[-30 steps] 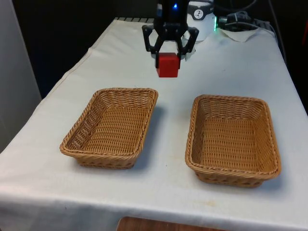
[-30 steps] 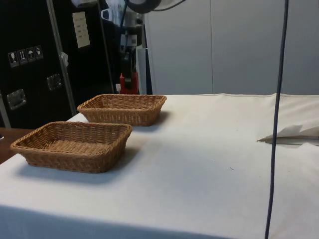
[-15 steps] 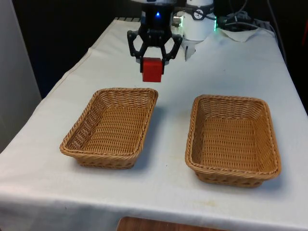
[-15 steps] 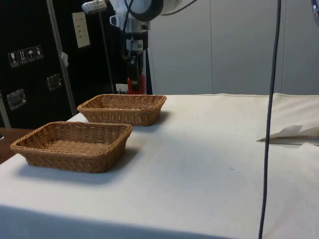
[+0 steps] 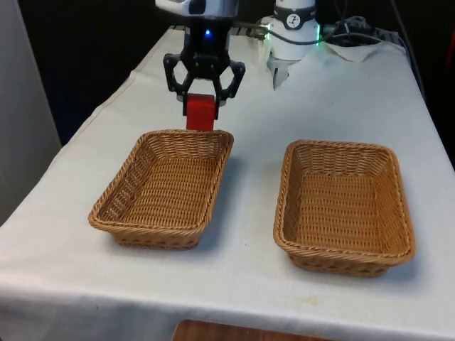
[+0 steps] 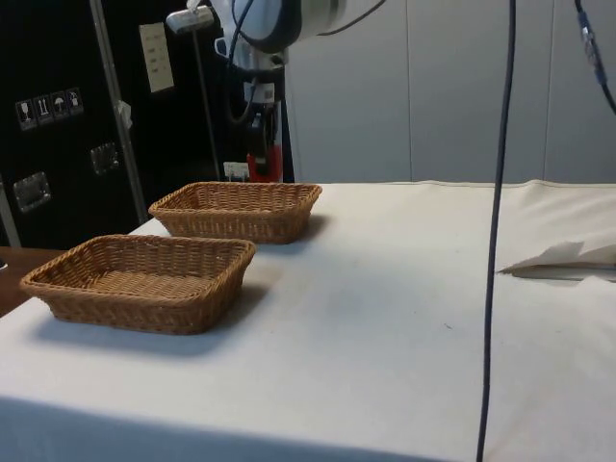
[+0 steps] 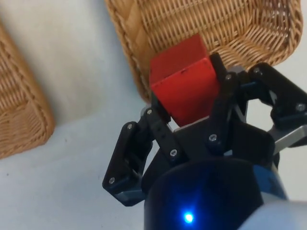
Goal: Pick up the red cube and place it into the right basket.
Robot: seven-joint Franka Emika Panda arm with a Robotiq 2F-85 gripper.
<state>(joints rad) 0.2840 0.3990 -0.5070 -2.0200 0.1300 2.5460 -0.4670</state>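
The gripper (image 5: 202, 99) pinches the red cube (image 5: 200, 111), seemingly slightly tilted, above the basket (image 5: 128, 180) rim.

Two rectangular woven wicker baskets sit on the white-clothed table: one on the front view's left (image 5: 165, 186) and one on the front view's right (image 5: 344, 204). There is one small red cube (image 5: 200, 111). The white cloth is rumpled near the robot's base.
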